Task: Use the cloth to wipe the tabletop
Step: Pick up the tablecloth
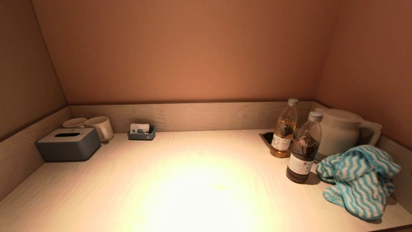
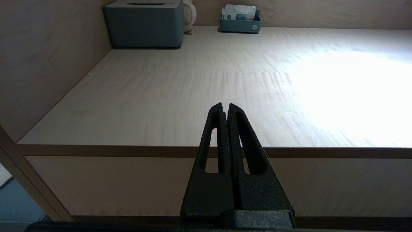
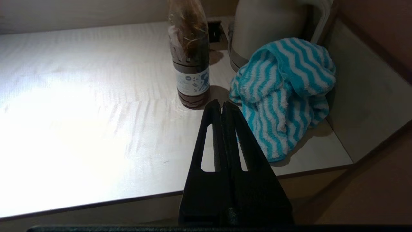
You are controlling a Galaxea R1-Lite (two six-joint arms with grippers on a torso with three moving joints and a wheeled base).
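Observation:
A crumpled cloth with teal and white stripes (image 1: 359,178) lies at the right end of the pale wood tabletop (image 1: 180,180), against the side wall; it also shows in the right wrist view (image 3: 283,93). My right gripper (image 3: 222,104) is shut and empty, held before the table's front edge, short of the cloth. My left gripper (image 2: 225,106) is shut and empty, held before the front edge at the left part of the tabletop (image 2: 193,83). Neither gripper shows in the head view.
Two bottles of tea (image 1: 304,148) (image 1: 284,129) stand left of the cloth, a white kettle (image 1: 339,130) behind it. A grey tissue box (image 1: 69,144), two mugs (image 1: 100,128) and a small grey tray (image 1: 141,132) sit at the back left. Low walls border the back and sides.

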